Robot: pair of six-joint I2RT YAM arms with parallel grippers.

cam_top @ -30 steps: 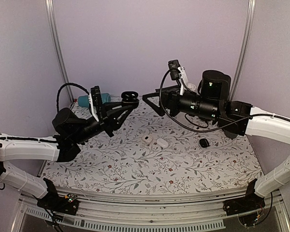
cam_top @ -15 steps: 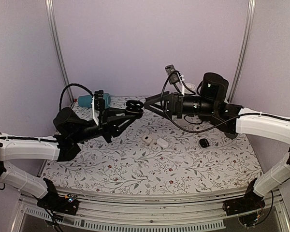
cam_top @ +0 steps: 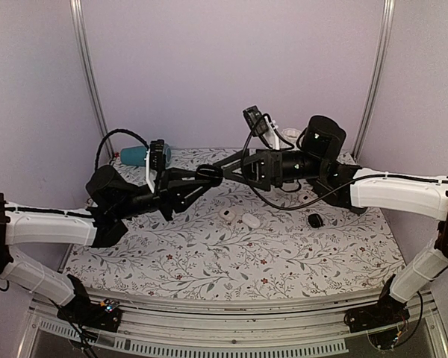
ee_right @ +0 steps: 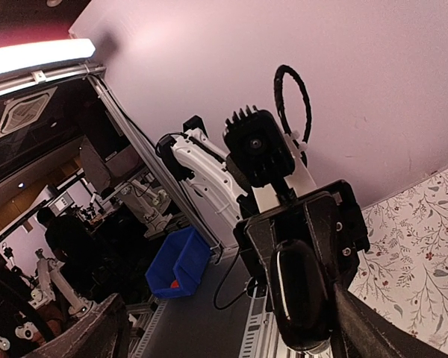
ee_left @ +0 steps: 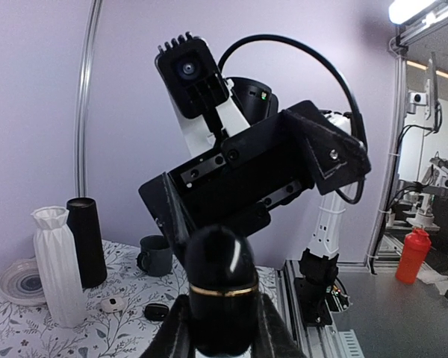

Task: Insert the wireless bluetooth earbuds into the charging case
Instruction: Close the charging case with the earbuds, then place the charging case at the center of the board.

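Black charging case sits clamped in my left hand; my right hand, fingers apart, flanks it midair. A clumsy pry could knock it onto the table.

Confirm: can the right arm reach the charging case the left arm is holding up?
Probably yes. The charging case sits mid-air above the table, clamped in the left arm's shut jaws. The right arm's jaws are open right beside it, with nothing visible between.
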